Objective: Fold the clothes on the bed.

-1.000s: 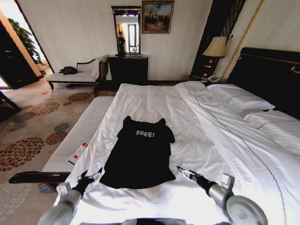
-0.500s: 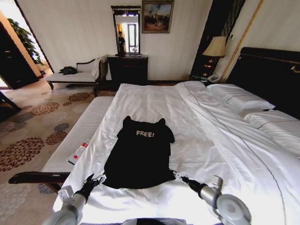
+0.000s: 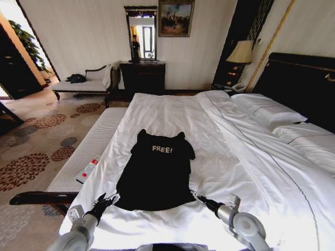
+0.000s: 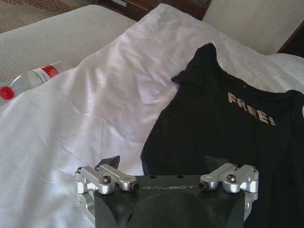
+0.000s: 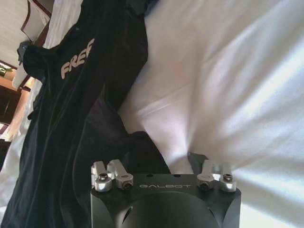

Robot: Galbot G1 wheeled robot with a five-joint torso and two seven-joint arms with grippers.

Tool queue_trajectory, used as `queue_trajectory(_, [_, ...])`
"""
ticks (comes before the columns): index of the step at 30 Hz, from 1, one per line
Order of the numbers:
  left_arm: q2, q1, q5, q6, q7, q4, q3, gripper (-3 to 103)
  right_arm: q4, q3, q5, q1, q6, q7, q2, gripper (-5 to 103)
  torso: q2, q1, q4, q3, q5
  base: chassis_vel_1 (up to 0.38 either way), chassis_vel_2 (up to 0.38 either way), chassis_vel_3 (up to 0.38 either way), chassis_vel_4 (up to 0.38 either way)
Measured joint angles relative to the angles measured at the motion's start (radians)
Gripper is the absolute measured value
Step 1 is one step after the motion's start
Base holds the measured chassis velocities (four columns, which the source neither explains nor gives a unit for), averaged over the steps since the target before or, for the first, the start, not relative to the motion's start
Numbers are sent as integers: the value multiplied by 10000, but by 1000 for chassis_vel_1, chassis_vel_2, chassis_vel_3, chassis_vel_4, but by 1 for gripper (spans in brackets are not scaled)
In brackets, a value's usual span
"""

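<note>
Left tool is sitting w/ its fingers spread wide right at the bottom left corner of the black T-shirt, low over the sheet. Right tool is moving down onto the bottom right corner, fingers starting to close, nothing in them yet. T-shirt is lying flat on the bed, near the front edge, white "FREE!" letters facing up, neck pointing away from the robot.

What could go wrong: each tool might pinch the white sheet along w/ the shirt hem, b/c both are soft & lying tight together. One tool might also miss its corner, then the shirt is getting pulled crooked & bunching up. A water bottle is lying off to the left side, well apart from the shirt.
</note>
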Motion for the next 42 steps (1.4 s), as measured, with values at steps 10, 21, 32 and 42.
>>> queue_trajectory(10, [2, -60, -134, 52, -57, 117, -61, 100, -68, -61, -162, -34, 45, -3, 100, 37, 0, 0, 1, 0, 3, 0, 0, 0, 0])
queue_trajectory(21, [-23, 183, -390, 350, -346, 80, -110, 98, 44, -80, -452, -112, 99, 34, 175, 1, 0, 0, 1, 0, 1, 0, 0, 0, 0])
queue_trajectory(32, [40, 655, -571, 465, -188, 177, -443, 76, 8, -81, -581, -103, 123, 67, 195, 1, 0, 0, 2, 0, 3, 0, 0, 0, 0])
queue_trajectory(42, [262, -284, -711, 975, -647, 814, 403, 63, 46, -35, -592, -79, 145, 159, 54, 1, 0, 0, 0, 0, 0, 0, 0, 0, 0])
